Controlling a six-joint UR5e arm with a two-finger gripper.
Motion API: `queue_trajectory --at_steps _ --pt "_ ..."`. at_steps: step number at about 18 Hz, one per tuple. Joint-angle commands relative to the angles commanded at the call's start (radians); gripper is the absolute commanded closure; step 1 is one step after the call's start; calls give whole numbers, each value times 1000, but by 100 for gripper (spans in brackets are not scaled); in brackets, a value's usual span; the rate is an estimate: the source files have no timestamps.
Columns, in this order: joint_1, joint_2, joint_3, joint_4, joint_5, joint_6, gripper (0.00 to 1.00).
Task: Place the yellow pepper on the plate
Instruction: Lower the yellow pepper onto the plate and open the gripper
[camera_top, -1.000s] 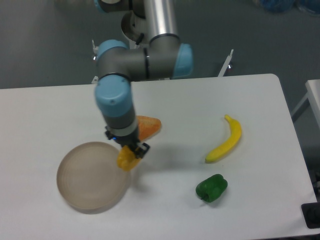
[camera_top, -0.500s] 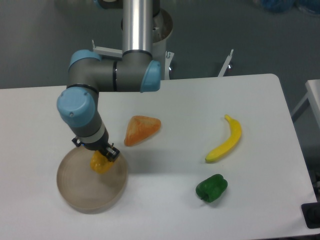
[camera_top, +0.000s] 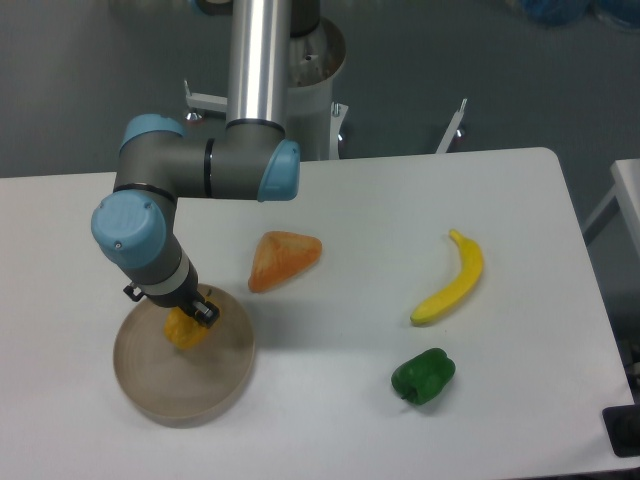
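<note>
**One pepper held over the plate**

One yellow pepper (camera_top: 185, 329) sits in the grip of the end effector (camera_top: 190, 318), whose fingers are clamped on it from above. The pepper is over the upper middle of the plate (camera_top: 160, 385); whether it touches the plate floor or hangs just above it cannot be told from this view. The plate lies near the front left corner of the surface (camera_top: 330, 400). The arm (camera_top: 140, 235) reaches down from the back edge, its blue-capped joints bent over the plate.

An orange wedge (camera_top: 283, 259) lies just beside the plate, toward the middle of the surface, apart from the rim. A banana (camera_top: 452, 279) lies toward the right edge, curved and flat. A green pepper (camera_top: 423, 375) rests near the front edge, below the banana and well apart from the plate.
</note>
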Motion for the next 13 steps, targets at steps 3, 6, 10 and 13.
queue_trajectory --at_steps 3,6,10,13 --pt "-2 -9 0 0 2 0 44" --pt "-2 -12 2 0 0 2 44" --pt "-2 -15 2 0 0 2 42" --pt "-2 -17 2 14 2 2 13"
